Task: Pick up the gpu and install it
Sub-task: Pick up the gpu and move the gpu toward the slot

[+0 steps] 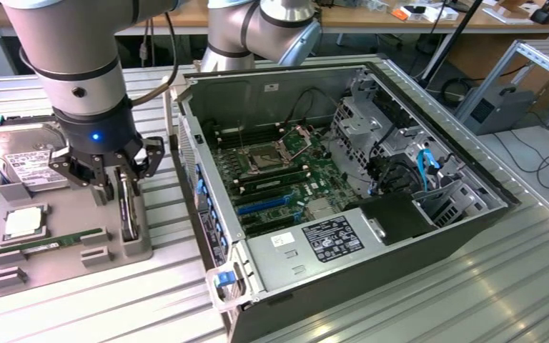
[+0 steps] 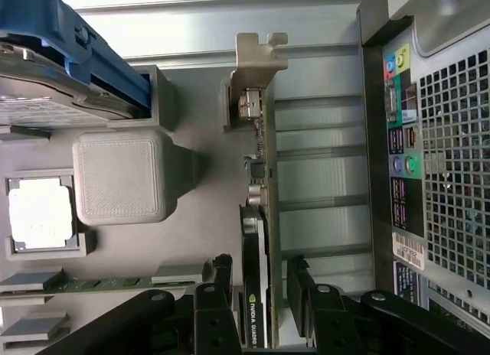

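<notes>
Wrist view: jaws apart, straddling the gpu [image 2: 256, 240], not clamped on it.

Jaws: one finger [image 2: 223, 275] on each side of the card, with a clear gap on the side facing the case. The gpu stands on edge in a slot of the grey parts holder [image 1: 112, 254], its metal bracket [image 2: 256, 60] at the end away from the jaws. Exterior view: the arm [image 1: 74, 64] hangs vertical over the holder, at 9 o'clock of the open computer case [image 1: 351, 93]. The gpu sits along the holder's 3 o'clock edge, nearest the case. Same holder, read from the jaws: hard drive [image 1: 28, 163] at 10 o'clock, CPU [image 1: 25, 221] at 9 o'clock, RAM stick [image 1: 51, 244] at 8 o'clock. The motherboard [image 1: 274, 168] lies exposed inside the case. Everything stands on the slatted metal bench [image 1: 503, 286].
</notes>
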`<control>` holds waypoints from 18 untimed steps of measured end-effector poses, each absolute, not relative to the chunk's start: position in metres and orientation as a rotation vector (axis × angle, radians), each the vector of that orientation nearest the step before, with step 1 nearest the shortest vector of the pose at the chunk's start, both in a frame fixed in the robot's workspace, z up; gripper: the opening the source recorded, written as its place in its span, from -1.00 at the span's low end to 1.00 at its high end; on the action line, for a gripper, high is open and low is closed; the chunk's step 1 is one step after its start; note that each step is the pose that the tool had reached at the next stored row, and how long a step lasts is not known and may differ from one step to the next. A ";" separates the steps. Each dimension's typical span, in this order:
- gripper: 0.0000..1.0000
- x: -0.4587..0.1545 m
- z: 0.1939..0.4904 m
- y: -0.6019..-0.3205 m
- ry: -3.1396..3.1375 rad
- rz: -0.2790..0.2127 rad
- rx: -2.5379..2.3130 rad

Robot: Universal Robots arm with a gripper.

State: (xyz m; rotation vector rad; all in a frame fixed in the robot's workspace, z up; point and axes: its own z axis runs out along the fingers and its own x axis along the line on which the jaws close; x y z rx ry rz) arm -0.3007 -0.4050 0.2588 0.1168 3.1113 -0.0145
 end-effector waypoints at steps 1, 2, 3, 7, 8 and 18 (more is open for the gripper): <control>-0.16 -0.300 0.258 -0.404 3.111 -0.017 0.117; -0.16 -0.299 0.257 -0.403 3.111 -0.019 0.117; -0.16 -0.299 0.256 -0.402 3.111 -0.022 0.117; -0.16 -0.299 0.255 -0.397 3.111 -0.032 0.117; -0.16 -0.299 0.254 -0.395 3.111 -0.036 0.117; -0.16 -0.299 0.245 -0.394 3.110 -0.045 0.116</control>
